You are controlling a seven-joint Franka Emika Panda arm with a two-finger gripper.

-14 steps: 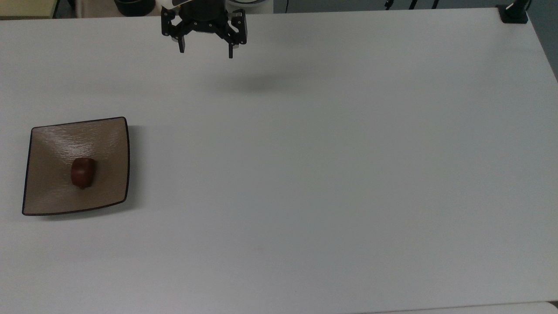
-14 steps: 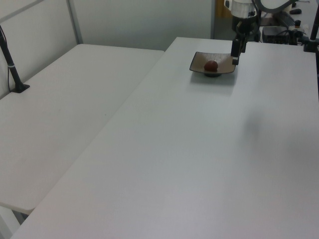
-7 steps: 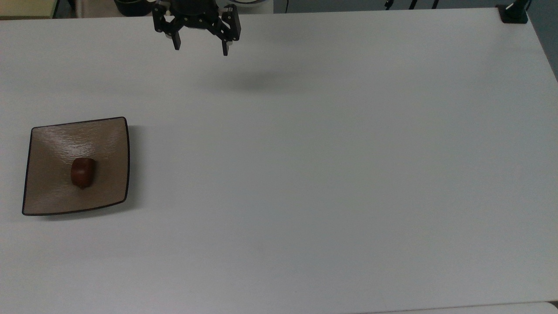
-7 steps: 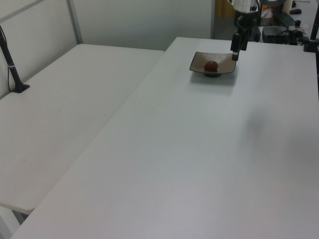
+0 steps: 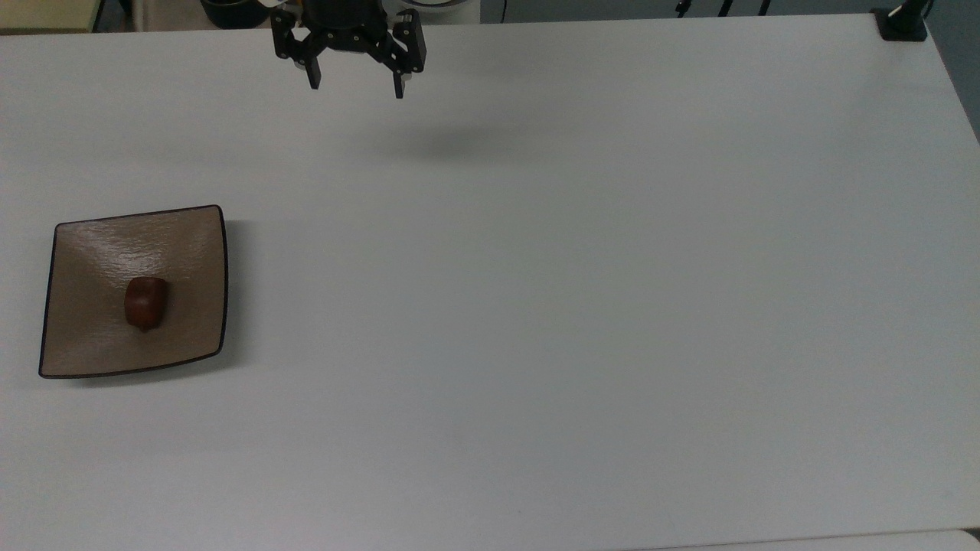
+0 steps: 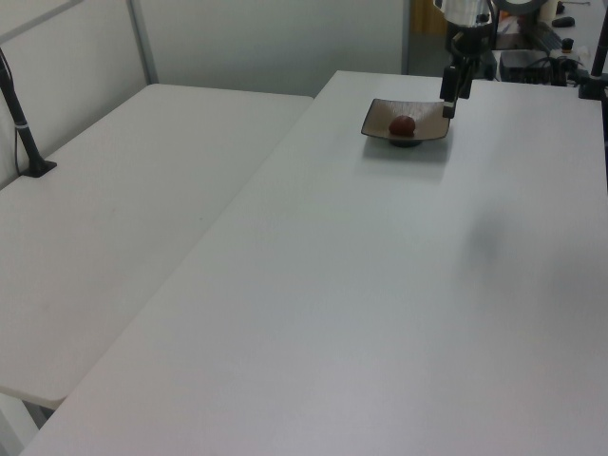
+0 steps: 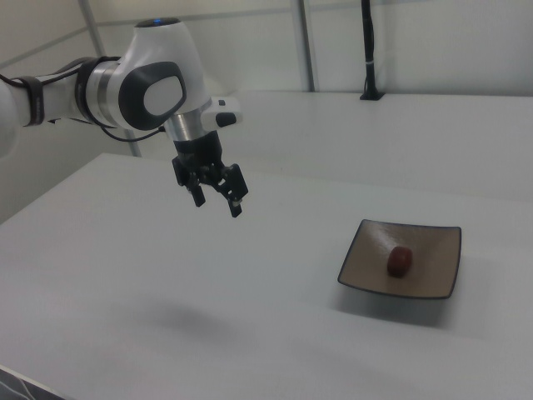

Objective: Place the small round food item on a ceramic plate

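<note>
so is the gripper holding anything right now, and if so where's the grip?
Nothing is held. The gripper hangs open and empty above the table, while the small round food item lies on the ceramic plate, apart from the jaws.

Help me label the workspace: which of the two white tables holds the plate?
The table on the left view's right holds the ceramic plate; the adjoining table bears a black pole.

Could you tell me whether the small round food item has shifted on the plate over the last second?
No. In the top view the small round food item sits at the same spot on the ceramic plate, equally far from its dark rim as before.
</note>
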